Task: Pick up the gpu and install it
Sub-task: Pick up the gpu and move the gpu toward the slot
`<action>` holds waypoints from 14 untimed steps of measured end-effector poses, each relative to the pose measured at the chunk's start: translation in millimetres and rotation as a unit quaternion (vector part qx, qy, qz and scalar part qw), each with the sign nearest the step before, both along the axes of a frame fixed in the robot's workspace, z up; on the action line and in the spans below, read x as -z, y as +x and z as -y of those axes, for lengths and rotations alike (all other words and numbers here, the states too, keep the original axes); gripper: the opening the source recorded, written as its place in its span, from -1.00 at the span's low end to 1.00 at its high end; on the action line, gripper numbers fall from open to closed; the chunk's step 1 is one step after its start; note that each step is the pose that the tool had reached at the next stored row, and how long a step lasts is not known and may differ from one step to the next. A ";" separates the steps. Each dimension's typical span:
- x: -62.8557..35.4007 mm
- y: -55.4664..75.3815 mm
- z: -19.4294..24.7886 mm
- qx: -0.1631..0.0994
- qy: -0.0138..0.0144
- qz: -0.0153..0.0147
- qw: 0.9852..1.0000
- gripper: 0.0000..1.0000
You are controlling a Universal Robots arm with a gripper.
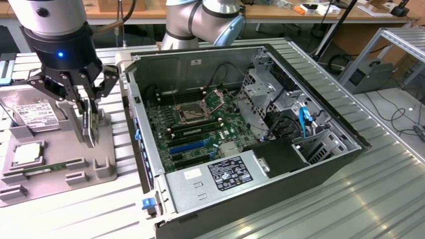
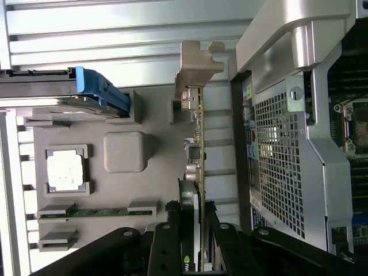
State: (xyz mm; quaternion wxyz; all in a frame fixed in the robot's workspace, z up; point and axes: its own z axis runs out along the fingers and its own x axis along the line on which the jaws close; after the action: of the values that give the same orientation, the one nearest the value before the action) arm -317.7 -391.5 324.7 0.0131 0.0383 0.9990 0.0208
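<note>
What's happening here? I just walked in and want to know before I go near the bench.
The robot arm's gripper is shut on the gpu, holding it upright on edge at the grey parts tray, to the exterior view's left of the open computer case. The card is not yet in the motherboard. A hard drive, a processor and a memory stick lie on the tray.

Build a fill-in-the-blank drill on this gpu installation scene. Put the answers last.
1. The gripper has its fingers shut on the ____.
2. The gpu is held over the gray ____, outside the computer case.
3. The hard drive lies to the exterior view's ____ of the gripper.

Missing words: gpu; tray; left.
</note>
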 end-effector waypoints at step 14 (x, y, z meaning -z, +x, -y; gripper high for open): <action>-8.8 0.0 0.0 0.000 0.000 0.000 1.000 -0.47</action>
State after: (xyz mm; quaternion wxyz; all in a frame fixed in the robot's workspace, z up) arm -317.7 -391.5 333.5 0.0131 0.0383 0.9990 0.0208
